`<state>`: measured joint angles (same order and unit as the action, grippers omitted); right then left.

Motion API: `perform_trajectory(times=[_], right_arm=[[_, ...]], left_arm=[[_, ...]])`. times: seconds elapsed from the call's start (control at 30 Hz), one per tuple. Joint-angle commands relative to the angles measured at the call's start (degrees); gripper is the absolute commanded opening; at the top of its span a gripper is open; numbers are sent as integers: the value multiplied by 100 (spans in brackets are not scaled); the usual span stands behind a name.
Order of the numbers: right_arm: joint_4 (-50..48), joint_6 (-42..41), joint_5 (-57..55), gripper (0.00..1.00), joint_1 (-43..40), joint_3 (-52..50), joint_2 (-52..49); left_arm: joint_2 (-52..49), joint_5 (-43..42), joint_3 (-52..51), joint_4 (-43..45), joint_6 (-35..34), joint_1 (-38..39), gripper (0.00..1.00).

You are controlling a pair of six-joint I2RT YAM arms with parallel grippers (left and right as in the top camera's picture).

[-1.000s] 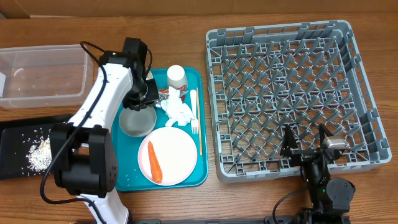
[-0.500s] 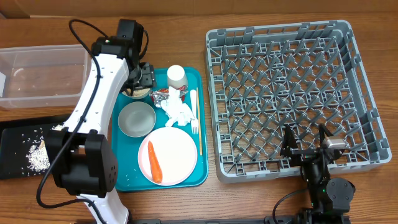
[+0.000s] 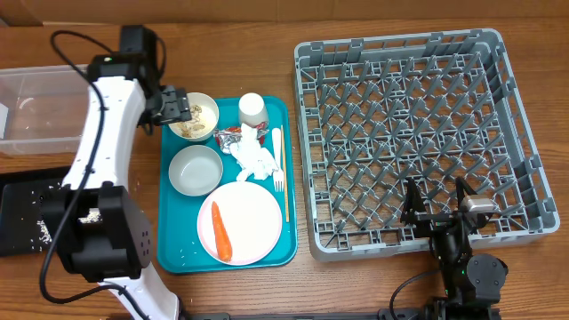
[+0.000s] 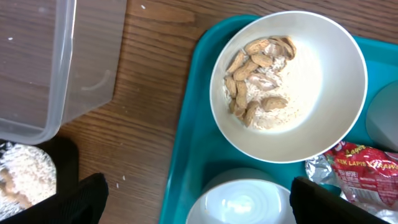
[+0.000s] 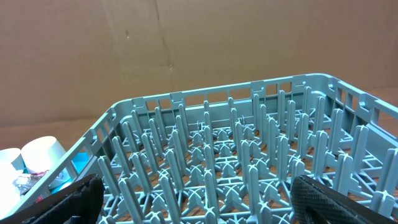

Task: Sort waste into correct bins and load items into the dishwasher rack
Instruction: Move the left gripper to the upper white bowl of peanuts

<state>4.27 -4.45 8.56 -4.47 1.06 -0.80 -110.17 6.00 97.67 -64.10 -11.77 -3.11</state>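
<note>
My left gripper (image 3: 180,108) stands open just left of a white bowl (image 3: 195,116) of beige nut scraps (image 4: 258,68), holding nothing. In the left wrist view its dark fingertips (image 4: 84,199) flank the empty white bowl (image 4: 239,202). On the teal tray (image 3: 173,253) lie a pink plate (image 3: 253,218) with the carrot (image 3: 220,231), a white cup (image 3: 252,108), the red-and-silver wrapper (image 3: 233,135), a napkin (image 3: 256,160), the fork (image 3: 276,160) and a wooden stick (image 3: 285,196). My right gripper (image 3: 436,201) is open at the near edge of the grey rack (image 3: 418,107).
The clear tub (image 3: 58,111) sits at the far left. In front of it lies the black tray (image 3: 22,196), which holds grain scraps (image 3: 36,231). My left arm arches over both. The rack's lattice walls and upright pegs (image 5: 211,155) fill the right wrist view.
My left gripper has opened and swung left off the tray's far corner, uncovering the bowl of nut scraps. The right arm has not moved.
</note>
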Motion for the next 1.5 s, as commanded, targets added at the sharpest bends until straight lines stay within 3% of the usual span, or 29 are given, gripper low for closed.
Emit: perform_trajectory(times=[0.0, 0.23, 0.4, 0.67, 0.87, 1.03, 1.27, 1.47], right_arm=[[-31, 20, -42, 100, -22, -61, 63], [-31, 20, -42, 100, -22, -61, 61], [-31, 20, -42, 100, -22, -61, 61], [-31, 20, -42, 100, -22, -61, 63], [-31, 20, -42, 100, -22, -61, 61], [-31, 20, -42, 100, -22, -61, 63], [-31, 20, -42, 100, -22, -61, 61], [-31, 20, -42, 100, -22, -61, 61]], left_arm=[[-20, -695, 96, 63, 407, -24, 95], [-74, -754, 96, 234, 944, 120, 94], [-339, -922, 90, 203, 1788, 275, 94], [-721, -848, 90, 201, 2345, 308, 91], [-772, -841, 90, 245, 2717, 308, 96], [-776, -857, 90, 345, 2636, 350, 95], [-776, -699, 90, 839, 1589, 363, 91], [-785, -872, 90, 1095, 1152, 470, 88]])
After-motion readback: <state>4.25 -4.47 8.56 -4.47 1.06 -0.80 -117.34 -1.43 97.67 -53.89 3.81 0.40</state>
